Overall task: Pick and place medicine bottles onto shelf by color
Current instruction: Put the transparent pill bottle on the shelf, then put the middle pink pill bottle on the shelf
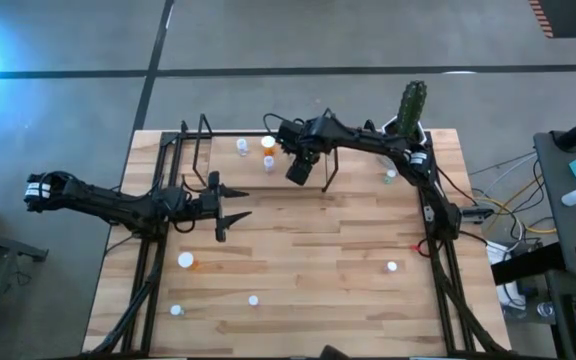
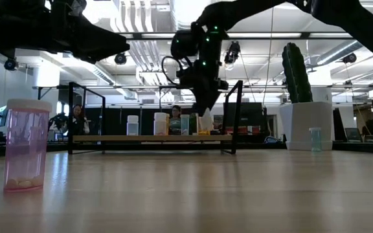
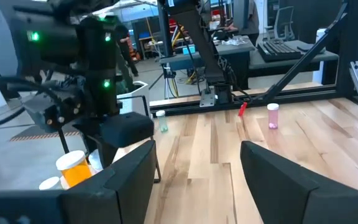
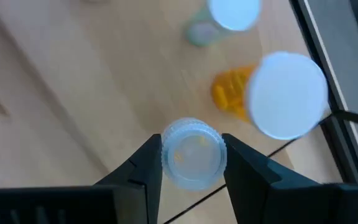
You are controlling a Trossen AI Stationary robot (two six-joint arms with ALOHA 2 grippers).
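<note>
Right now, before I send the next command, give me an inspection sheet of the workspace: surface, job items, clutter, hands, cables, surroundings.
Surface: light wood tabletop, mostly bare in the middle.
Job's things: shelf at the far edge with several bottles on it, including an orange bottle; loose bottles scattered near the front, such as a pink bottle.
Clutter: potted cactus at the far right corner.
Hands: right hand over the shelf, closed on a clear bottle; left hand open, empty, above the table's left half.
Cables: bundle off the right edge.
Surroundings: a person and desks behind the table.
</note>
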